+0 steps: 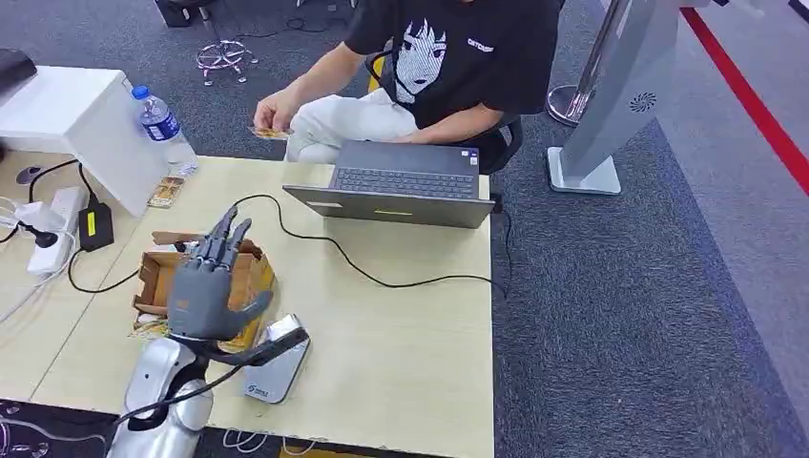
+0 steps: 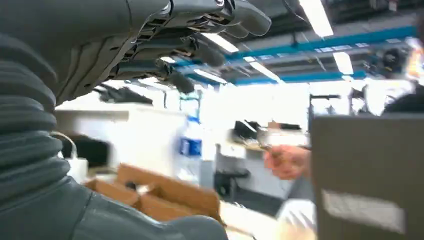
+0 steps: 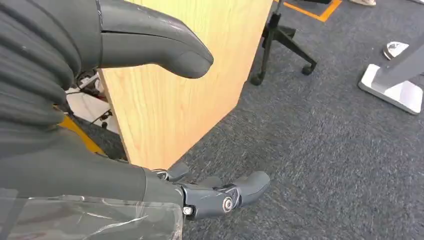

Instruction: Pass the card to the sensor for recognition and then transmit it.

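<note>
Above the cardboard box (image 1: 157, 277) on the worktop (image 1: 401, 324), the left robot hand (image 1: 212, 281) hovers wide and empty — the card (image 1: 268, 132) lies well beyond it, in the seated person's hand (image 1: 277, 107).

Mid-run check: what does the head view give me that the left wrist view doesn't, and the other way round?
Head view alone: the card reader lying on the table beside the left hand, the power strip, and the card in the person's hand.

Left wrist view alone: the ceiling lights and the undersides of the left hand's fingers, spread with nothing held.

Both: the cardboard box, water bottle, laptop and the person's hand.
</note>
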